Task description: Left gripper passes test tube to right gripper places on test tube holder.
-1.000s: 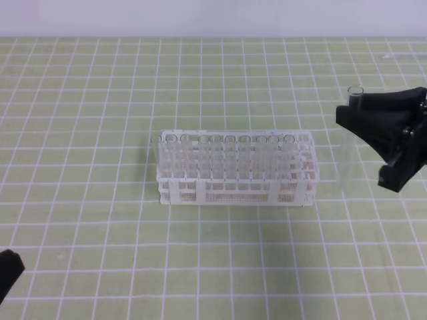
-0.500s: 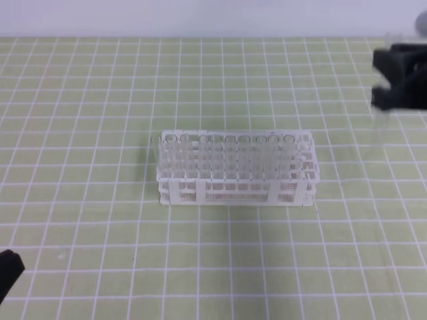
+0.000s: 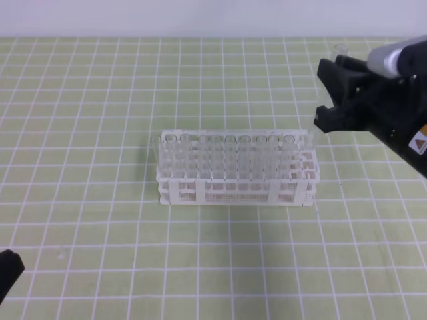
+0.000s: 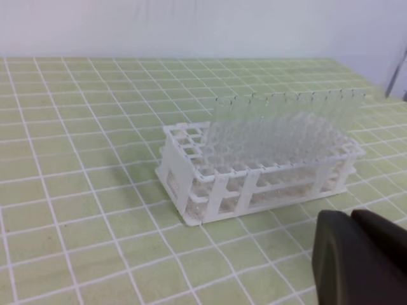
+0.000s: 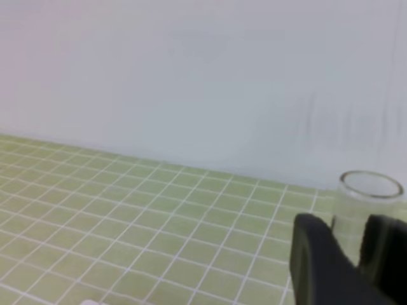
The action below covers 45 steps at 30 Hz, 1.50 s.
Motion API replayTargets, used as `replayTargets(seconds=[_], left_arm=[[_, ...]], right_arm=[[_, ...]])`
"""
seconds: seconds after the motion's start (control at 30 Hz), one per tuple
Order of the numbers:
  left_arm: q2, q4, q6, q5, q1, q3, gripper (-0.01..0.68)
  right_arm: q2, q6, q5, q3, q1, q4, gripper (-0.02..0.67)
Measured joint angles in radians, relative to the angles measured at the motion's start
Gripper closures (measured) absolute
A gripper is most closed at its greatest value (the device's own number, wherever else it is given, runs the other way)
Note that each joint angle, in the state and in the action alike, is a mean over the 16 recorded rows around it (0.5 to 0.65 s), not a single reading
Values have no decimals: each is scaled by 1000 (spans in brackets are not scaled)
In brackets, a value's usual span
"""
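Observation:
My right gripper (image 3: 325, 95) hangs in the air past the right end of the test tube holder (image 3: 235, 192). It is shut on a clear test tube whose rimmed mouth (image 3: 340, 49) shows faintly above the fingers. In the right wrist view the test tube (image 5: 370, 190) stands upright between the two black fingers (image 5: 318, 254) of the right gripper (image 5: 348, 238). The white holder (image 4: 184, 175) holds several identical tubes along its front row. My left gripper (image 4: 356, 254) is shut and empty, low at the near left corner (image 3: 8, 272).
A green mat with a white grid covers the whole table (image 3: 100, 100). A pale wall runs along the far edge (image 3: 200, 17). The holder's rightmost holes (image 3: 308, 160) show no tubes.
The right gripper, with the tube in it, rose from beside the holder's right end toward the far right edge, then came back left. The left gripper has stayed still.

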Motion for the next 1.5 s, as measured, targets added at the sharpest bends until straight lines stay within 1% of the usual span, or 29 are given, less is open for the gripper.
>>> replayTargets(seconds=[0.1,0.37,0.83,1.5], left_arm=[[1,1,0,0,0,0,675],[1,1,0,1,0,0,675],[1,1,0,2,0,0,675],[4,4,0,-1,1,0,675]], right_arm=[[37,20,-36,6,3,-37,533],[126,21,-99,6,16,-78,533],[224,-3,-142,6,26,-121,533],[282,-17,-165,8,22,-119,533]])
